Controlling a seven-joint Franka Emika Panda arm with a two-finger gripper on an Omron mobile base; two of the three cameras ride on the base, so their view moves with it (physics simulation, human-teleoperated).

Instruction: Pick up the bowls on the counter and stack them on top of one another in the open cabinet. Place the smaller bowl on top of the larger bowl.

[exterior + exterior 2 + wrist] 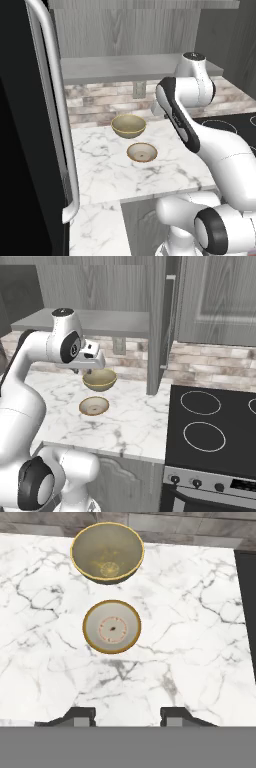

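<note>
On the marble tabletop, a deep olive large bowl is seen at 12 o'clock of the shallow, pale-centred small bowl, apart. Jaws are parted, nothing grasped.

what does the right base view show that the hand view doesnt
Right base view alone: the cabinet shelf above the counter, the stove's round burners and knobs, and the arm itself. Hand view alone: the two open fingertips from above and the pattern inside each bowl. Both: the larger bowl, the smaller bowl apart in front of it, the marble counter.
</note>
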